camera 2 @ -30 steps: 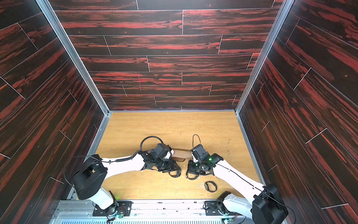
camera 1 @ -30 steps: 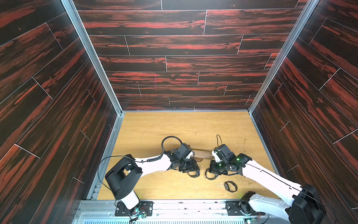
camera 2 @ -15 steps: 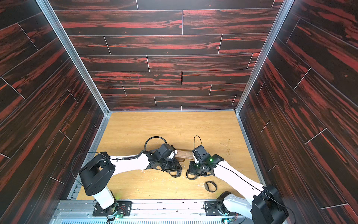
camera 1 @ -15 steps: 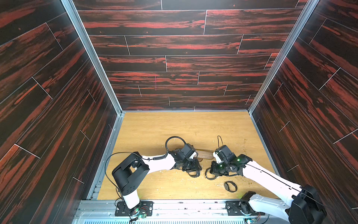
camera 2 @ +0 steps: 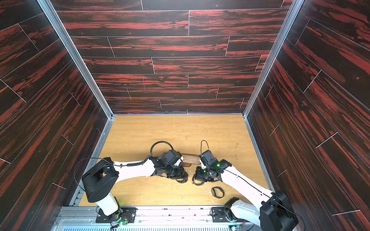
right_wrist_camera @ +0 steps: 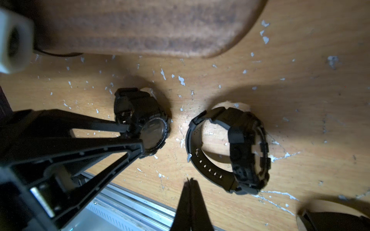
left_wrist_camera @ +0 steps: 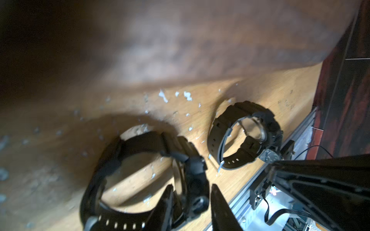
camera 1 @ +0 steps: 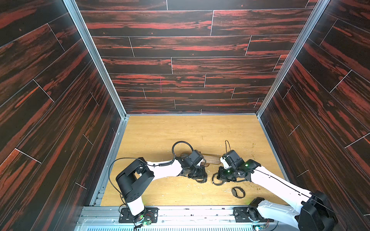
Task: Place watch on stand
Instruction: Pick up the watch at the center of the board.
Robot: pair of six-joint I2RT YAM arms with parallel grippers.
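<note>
Left claw (left_wrist_camera: 191,186) closing around a watch (left_wrist_camera: 195,168); right claw (right_wrist_camera: 190,182) pressed together; stand (camera 1: 211,159) half hidden.

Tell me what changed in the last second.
The left arm reached a little further toward the middle, and the left tool narrowed around a black watch, its fingers now either side of the case. The right tool stayed shut near the second watch; the stand and both watches did not shift.

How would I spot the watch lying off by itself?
On the light wooden floor, find the right arm's white forearm near the front metal rail. The lone watch lies between them. Unlike the watch at the left tool and the watch at the right tool, no tool is over it.
</note>
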